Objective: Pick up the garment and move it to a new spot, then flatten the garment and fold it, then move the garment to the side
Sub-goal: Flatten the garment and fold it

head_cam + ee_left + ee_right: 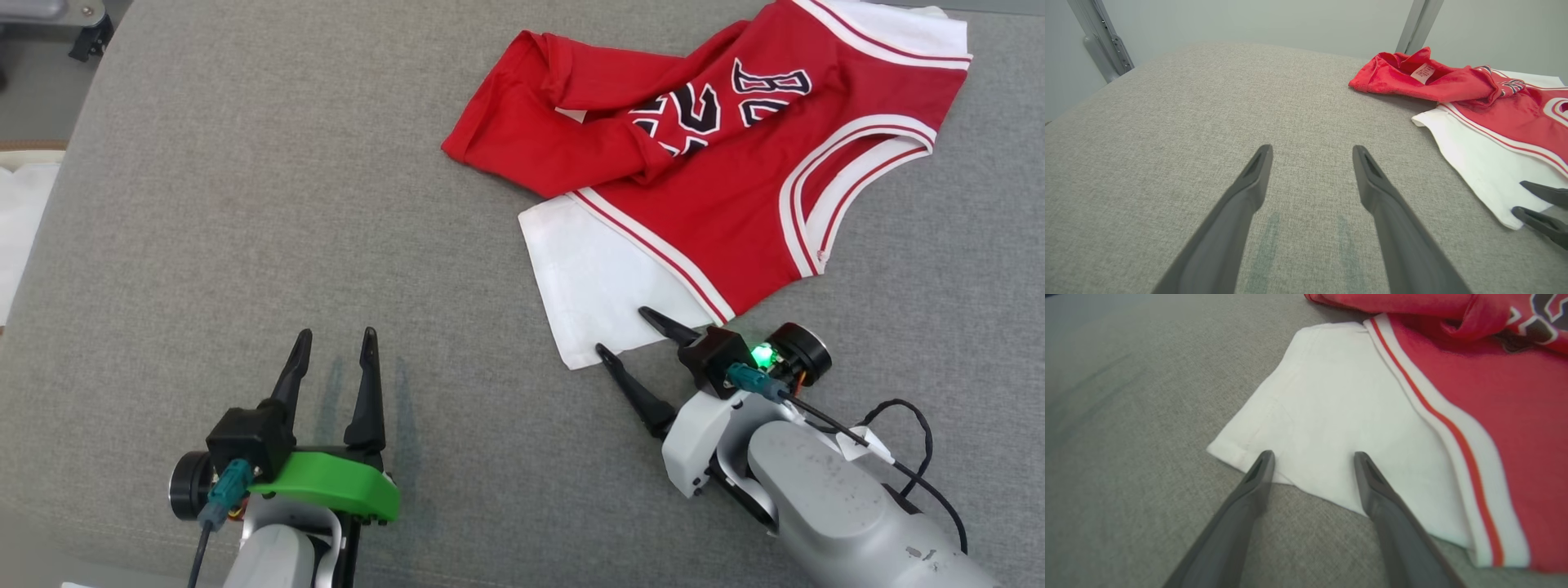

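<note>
Rumpled red-and-white garment [718, 163] lying seemingly half-folded on grey cloth

Your counter [245, 204] is covered in grey woven fabric and looks rounded at the corners. You've got two faint greenish streaks [406, 425] in it on the near side, running side by side. Past the far edge there's a grey metal upright [1102, 41], a second upright [1419, 24], and a pale wall [1249, 20] behind both. Off the left side sits something white [20, 220], can't tell what.
</note>
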